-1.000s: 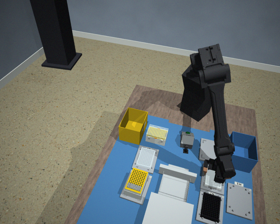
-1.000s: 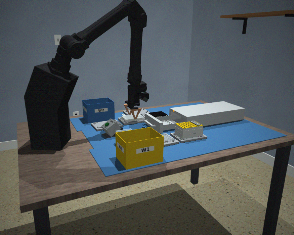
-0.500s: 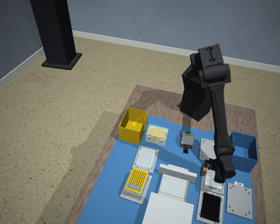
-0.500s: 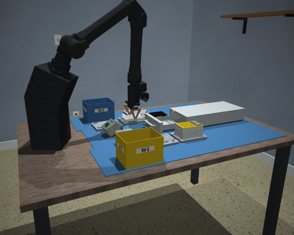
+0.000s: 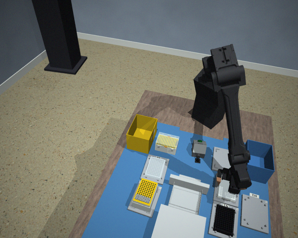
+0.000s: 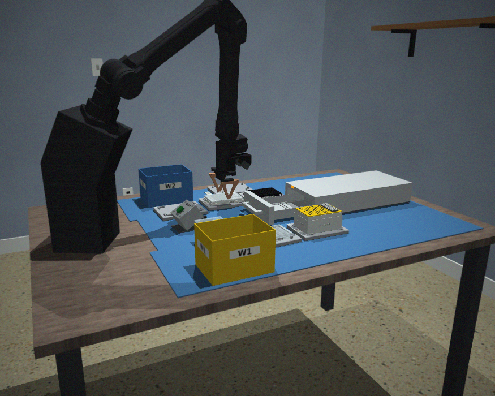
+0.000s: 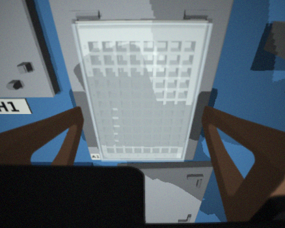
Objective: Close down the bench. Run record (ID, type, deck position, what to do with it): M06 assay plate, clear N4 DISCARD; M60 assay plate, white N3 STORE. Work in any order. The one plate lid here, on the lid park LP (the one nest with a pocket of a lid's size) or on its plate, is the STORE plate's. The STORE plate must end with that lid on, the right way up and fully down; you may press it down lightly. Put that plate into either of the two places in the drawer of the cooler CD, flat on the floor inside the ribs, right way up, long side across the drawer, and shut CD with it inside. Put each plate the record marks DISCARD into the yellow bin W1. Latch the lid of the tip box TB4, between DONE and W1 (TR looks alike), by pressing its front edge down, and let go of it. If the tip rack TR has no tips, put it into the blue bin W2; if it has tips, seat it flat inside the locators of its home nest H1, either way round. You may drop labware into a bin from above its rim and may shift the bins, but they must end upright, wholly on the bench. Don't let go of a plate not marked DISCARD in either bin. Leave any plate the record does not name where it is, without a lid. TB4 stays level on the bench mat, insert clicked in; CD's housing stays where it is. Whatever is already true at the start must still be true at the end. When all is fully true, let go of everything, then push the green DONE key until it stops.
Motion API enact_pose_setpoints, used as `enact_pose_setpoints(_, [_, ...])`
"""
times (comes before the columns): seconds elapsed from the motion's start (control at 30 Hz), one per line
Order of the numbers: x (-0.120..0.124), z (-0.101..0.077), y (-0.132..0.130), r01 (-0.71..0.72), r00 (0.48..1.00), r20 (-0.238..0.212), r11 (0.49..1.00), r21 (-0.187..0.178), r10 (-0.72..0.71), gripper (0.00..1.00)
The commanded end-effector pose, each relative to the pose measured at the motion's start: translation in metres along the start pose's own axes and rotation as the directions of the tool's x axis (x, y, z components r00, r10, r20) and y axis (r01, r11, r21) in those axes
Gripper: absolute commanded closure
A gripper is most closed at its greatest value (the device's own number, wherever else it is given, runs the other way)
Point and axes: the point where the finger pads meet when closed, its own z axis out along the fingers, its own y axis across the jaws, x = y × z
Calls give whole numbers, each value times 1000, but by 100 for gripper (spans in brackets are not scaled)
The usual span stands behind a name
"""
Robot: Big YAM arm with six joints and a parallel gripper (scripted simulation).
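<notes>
My gripper (image 7: 142, 113) is open and hangs low over a lidded white plate (image 7: 142, 89) in its nest, one finger on each long side, not touching it. The same gripper (image 5: 224, 188) (image 6: 224, 189) and plate (image 5: 227, 193) show in the top and exterior views. A clear plate (image 5: 155, 167) lies in a nest near the yellow bin W1 (image 5: 141, 133). The tip box TB4 (image 5: 167, 143) stands beside W1 with its clear lid shut. The tip rack TR (image 5: 145, 192) has a few tips in its front rows. The cooler CD (image 5: 178, 222) has its drawer (image 5: 186, 196) pulled out and empty.
The blue bin W2 (image 5: 260, 159) stands at the right, close to my arm. The green DONE key (image 5: 199, 148) sits mid-bench. The empty lid park (image 5: 221, 157) lies beyond the white plate. A black plate (image 5: 223, 220) and the bare nest H1 (image 5: 254, 212) lie nearer the front.
</notes>
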Motion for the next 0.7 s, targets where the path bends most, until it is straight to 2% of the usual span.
enact_pose_setpoints(0.0, [-6, -21, 10, 2, 1000, 18, 1000, -11, -1, 0])
enact_pose_setpoints(0.2, [-7, -25, 7, -3, 1000, 17, 1000, -8, 3, 0])
enact_pose_setpoints(0.23, [9, -12, 4, 4, 1000, -15, 1000, 5, -4, 0])
enact_pose_setpoints(0.3, [-6, -30, 9, 1, 1000, 18, 1000, -10, -1, 0])
enact_pose_setpoints(0.67, [-6, -44, 7, -2, 1000, 17, 1000, -8, 2, 0])
